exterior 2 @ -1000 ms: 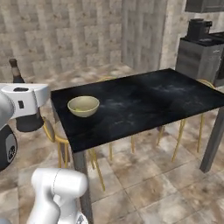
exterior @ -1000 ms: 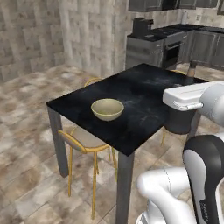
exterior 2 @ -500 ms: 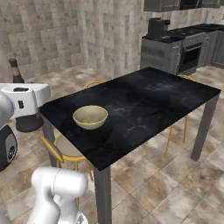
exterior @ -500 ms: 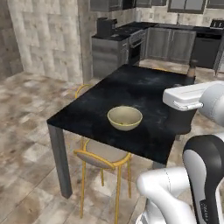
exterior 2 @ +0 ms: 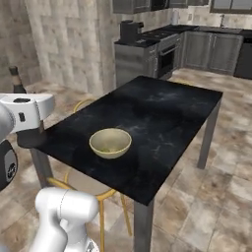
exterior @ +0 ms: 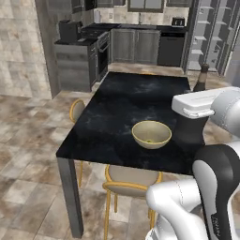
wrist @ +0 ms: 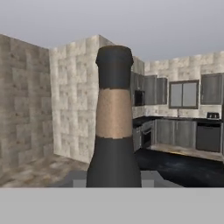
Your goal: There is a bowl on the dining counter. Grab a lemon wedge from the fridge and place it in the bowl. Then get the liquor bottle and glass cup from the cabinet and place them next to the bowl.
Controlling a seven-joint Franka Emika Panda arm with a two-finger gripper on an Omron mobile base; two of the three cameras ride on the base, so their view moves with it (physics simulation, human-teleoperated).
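The bottle [wrist: 113, 127] stands upright right in front of the hand camera, neck and stopper rising dead centre, and the tool looks clamped on its body below the neck, though the fingertips themselves are hidden. In the left base view its neck pokes up behind the white wrist, to the right of the bowl [exterior: 151, 134]. The bowl sits near the close edge of the desk [exterior: 126, 101], and a small yellow-green speck in it looks like the lemon [exterior: 149, 140].

Now the risks. The bottle seems to hang beside the desk's edge rather than over it, so a release here would likely drop it to the floor. Swinging in low could knock the bowl. A tall, narrow bottle set down tilted may topple.
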